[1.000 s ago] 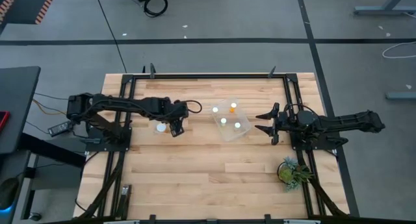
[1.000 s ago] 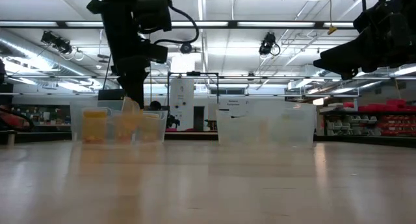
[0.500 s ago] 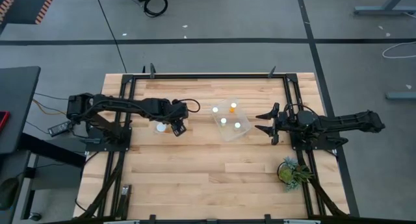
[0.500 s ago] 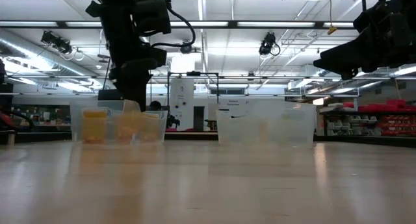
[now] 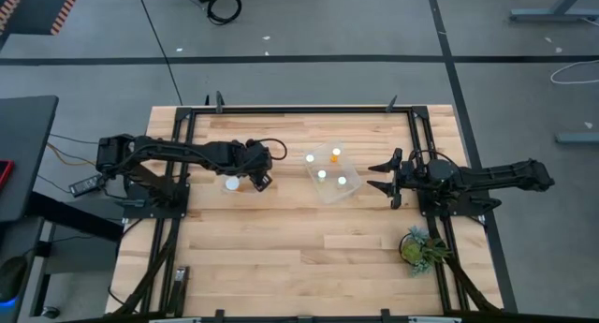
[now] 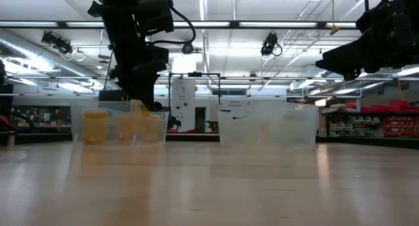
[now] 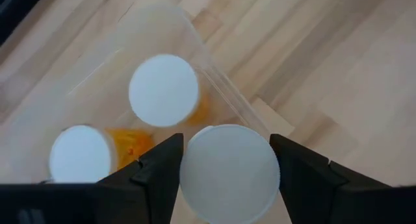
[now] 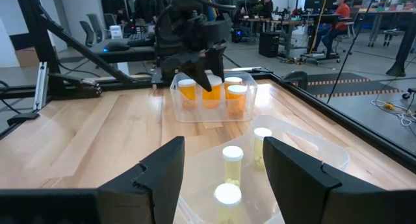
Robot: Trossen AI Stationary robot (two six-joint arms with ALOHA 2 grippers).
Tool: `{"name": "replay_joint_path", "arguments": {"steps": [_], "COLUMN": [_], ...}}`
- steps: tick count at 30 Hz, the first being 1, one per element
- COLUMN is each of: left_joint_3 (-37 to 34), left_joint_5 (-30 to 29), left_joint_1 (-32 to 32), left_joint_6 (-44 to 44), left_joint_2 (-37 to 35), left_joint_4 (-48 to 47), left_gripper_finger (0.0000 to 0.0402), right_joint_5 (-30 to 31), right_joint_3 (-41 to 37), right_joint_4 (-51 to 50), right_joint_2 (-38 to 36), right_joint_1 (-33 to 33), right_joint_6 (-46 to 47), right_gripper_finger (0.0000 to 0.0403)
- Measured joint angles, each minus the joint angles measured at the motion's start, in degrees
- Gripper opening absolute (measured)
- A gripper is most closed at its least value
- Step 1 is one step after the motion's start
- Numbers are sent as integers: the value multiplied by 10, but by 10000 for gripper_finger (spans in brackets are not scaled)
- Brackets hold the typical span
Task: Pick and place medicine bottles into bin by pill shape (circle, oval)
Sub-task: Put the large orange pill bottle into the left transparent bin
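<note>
My left gripper [image 5: 259, 178] is shut on a medicine bottle [image 7: 227, 182] with a white cap and an orange body, at the right corner of the left clear bin [image 6: 82, 124]. That bin holds other orange bottles with white caps [image 7: 162, 91] [image 7: 79, 156], standing upright on its floor. The right clear bin [image 5: 348, 194] holds pale bottles [image 5: 322, 174] [image 5: 342, 181]. My right gripper [image 5: 382, 178] is open and empty, just right of that bin. My left gripper pinches the bottle between its two fingers [image 7: 159, 169], one on each side of the white cap [image 7: 227, 178]. The fingers come from above, pointing down. The bottle hangs upright [image 8: 211, 94] at the bin's corner; whether its base touches the bin I cannot tell.
A small green plant [image 5: 418, 248] stands at the near right. Dark frame rails [image 5: 182, 145] run along the table's left, far and right sides. Bare wood lies toward the near edge [image 5: 299, 257]. People and desks show beyond the table in the right wrist view.
My left gripper, still shut on the bottle, has gone a little toward the table's right edge, carrying the bottle upright along the left bin.
</note>
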Motion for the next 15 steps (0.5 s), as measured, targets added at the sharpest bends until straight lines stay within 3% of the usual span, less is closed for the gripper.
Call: {"name": "replay_joint_path", "arguments": {"steps": [15], "left_joint_3": [0], "left_joint_5": [-1], "left_joint_1": [-26], "left_joint_6": [-45], "left_joint_2": [8], "left_joint_4": [-21], "left_gripper_finger": [225], "right_joint_5": [0], "right_joint_3": [0], "right_joint_4": [0], "right_joint_2": [0], "right_joint_1": [0], "right_joint_6": [0], "right_gripper_finger": [216]}}
